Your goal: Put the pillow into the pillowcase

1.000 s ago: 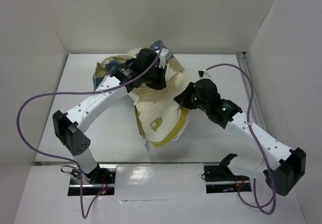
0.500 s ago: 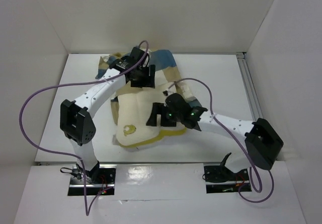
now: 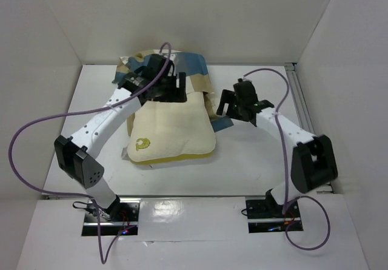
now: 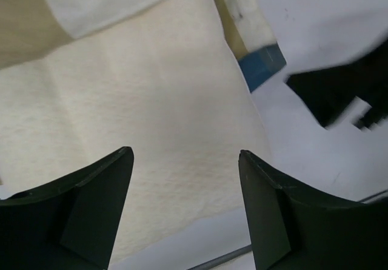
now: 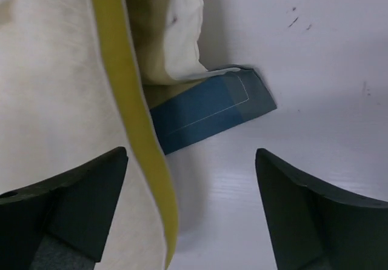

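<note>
**Inspector:** Where is the pillow (image 3: 176,133)?

**Assessor:** Flat on the counter (image 3: 254,161), mid-field. Its yellow logo (image 3: 143,143) faces up at the near left corner. Most of its cream face is bare.

**Inspector:** And the pillowcase (image 3: 191,64)?

**Assessor:** Bunched at the pillow's far end. One blue corner (image 5: 212,103) pokes out from under the pillow's right edge, just beside the yellow piping (image 5: 130,100). I cannot tell whether the far end sits inside the opening.

**Inspector:** Pincers?

**Assessor:** The left pincer (image 4: 185,155) hangs over the pillow's far portion, jaws apart, gripping nothing. The right pincer (image 5: 191,155) is at the right edge above that blue corner, jaws likewise apart and empty.

**Inspector:** Progress?

**Assessor:** Early, in my judgement. The two items overlap, but the pillow is not sheathed. The opening has yet to be spread, drawn down the full length and squared off.
</note>
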`<act>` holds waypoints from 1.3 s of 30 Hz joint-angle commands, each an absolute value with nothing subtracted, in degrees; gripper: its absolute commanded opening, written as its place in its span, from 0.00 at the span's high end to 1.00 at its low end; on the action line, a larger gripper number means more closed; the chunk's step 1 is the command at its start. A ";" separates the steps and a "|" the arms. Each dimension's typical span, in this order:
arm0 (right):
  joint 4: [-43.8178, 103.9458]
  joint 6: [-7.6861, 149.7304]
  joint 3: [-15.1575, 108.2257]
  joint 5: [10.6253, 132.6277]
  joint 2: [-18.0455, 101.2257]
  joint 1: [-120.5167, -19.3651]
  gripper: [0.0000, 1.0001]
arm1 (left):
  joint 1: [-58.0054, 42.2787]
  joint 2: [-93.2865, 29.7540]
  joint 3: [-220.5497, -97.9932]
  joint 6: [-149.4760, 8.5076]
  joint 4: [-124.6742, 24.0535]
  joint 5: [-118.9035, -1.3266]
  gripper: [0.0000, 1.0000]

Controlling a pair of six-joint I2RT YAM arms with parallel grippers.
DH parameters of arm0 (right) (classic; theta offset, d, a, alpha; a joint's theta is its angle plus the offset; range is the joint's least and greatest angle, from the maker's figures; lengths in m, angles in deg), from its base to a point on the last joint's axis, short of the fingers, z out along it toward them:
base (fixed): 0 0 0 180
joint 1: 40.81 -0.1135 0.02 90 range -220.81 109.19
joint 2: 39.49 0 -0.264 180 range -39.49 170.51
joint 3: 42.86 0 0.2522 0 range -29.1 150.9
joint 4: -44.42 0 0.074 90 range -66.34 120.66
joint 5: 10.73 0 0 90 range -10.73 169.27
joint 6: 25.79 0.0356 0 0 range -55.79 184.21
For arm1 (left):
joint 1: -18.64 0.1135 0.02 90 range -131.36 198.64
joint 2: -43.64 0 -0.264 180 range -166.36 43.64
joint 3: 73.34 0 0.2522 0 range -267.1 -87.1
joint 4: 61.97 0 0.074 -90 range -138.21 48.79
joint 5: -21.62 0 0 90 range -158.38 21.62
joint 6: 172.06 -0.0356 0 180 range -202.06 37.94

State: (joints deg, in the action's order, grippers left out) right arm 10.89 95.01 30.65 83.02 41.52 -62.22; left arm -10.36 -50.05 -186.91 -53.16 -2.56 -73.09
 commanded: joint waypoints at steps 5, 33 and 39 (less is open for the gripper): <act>12.54 85.75 40.24 80.16 59.54 -61.74 0.00 | -16.86 -59.01 -186.94 -49.99 -2.94 -72.33 0.16; 22.06 81.79 37.25 67.83 63.34 -55.32 0.28 | -18.37 -85.13 -203.39 -48.75 1.38 -74.26 1.00; 18.54 79.85 43.22 73.73 66.58 -55.32 0.00 | -17.14 -79.68 -200.22 -49.28 -0.83 -71.90 1.00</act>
State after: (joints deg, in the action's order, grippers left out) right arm 20.33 81.77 38.41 70.16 66.11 -55.40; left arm -18.38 -82.81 -201.32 -49.01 -0.72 -72.76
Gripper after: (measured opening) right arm 0.995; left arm 0.040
